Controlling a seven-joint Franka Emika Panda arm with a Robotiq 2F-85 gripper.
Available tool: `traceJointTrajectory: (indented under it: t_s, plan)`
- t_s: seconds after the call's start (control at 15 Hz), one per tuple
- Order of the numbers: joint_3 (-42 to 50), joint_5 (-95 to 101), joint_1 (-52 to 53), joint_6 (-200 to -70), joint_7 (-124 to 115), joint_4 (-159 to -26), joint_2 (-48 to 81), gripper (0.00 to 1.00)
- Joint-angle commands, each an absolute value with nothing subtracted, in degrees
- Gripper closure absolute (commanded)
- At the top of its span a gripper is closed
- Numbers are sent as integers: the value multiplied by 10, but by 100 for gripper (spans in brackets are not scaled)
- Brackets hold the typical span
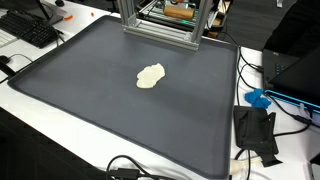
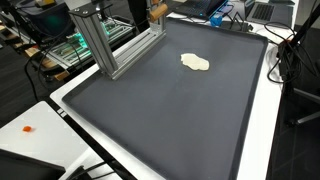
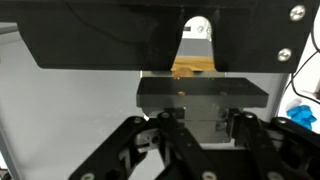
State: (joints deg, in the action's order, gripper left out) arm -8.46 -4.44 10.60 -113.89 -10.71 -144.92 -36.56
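In the wrist view my gripper [image 3: 200,160] rises from the bottom edge. Only its black linkages show, drawn in toward each other, and they hold a grey block between them. Straight ahead sits this grey block [image 3: 200,95] under a black panel [image 3: 110,40], with a tan and white piece [image 3: 196,50] above it. Neither the arm nor the gripper appears in the exterior views. A small cream lump [image 1: 151,76] [image 2: 195,62] lies alone near the middle of the dark grey mat [image 1: 90,100] [image 2: 160,120], in both exterior views.
An aluminium frame [image 1: 160,25] [image 2: 110,45] stands at one edge of the mat. Beyond the mat lie a keyboard [image 1: 30,30], a blue object [image 1: 258,98], black gear with cables [image 1: 255,130] and a small orange item [image 2: 28,128].
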Motion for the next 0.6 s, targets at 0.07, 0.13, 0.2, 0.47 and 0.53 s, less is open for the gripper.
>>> traceJointTrajectory:
  t_s: [0.07, 0.13, 0.2, 0.47, 0.53]
  plan:
    - [-90, -73, 112, -1103, -100, -1472, -415, 78]
    - [-91, -76, 112, -1100, -101, -1475, -419, 78]
    - [-94, -75, 112, -1097, -102, -1479, -424, 78]
    - [-98, -73, 112, -1097, -102, -1493, -439, 78]
    - [-99, -73, 112, -1096, -102, -1496, -441, 78]
